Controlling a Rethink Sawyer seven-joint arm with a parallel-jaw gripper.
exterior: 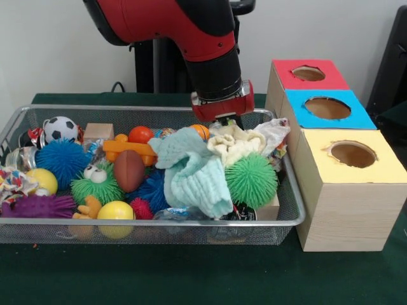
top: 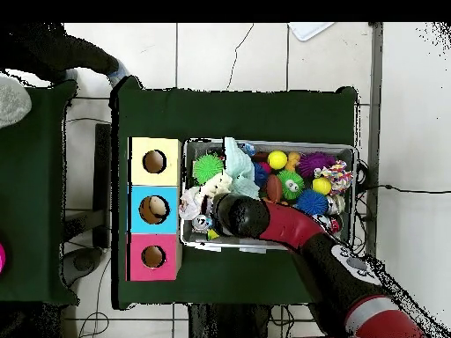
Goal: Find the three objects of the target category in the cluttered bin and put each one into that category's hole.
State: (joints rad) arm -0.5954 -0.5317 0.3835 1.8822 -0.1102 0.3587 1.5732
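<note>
The wire mesh bin (exterior: 152, 221) lies on the green table, packed with toys and cloths; it also shows in the overhead view (top: 299, 143). The red-ringed hole (exterior: 308, 74) tops the farthest wooden box, to the bin's right; it also shows in the overhead view (top: 153, 256). My gripper (exterior: 229, 121) hangs from the red wrist at the bin's far right, low over a cream cloth (exterior: 235, 145). Its tips are hidden against the cloth. In the overhead view the arm (top: 238, 216) covers it.
A blue-ringed hole (exterior: 327, 108) and a yellow-ringed hole (exterior: 353, 154) top the nearer boxes. In the bin lie a pale green cloth (exterior: 194, 171), a green spiky ball (exterior: 251, 180), a blue spiky ball (exterior: 62, 160), a soccer ball (exterior: 60, 129), a brown football (exterior: 129, 170) and a yellow ball (exterior: 116, 211).
</note>
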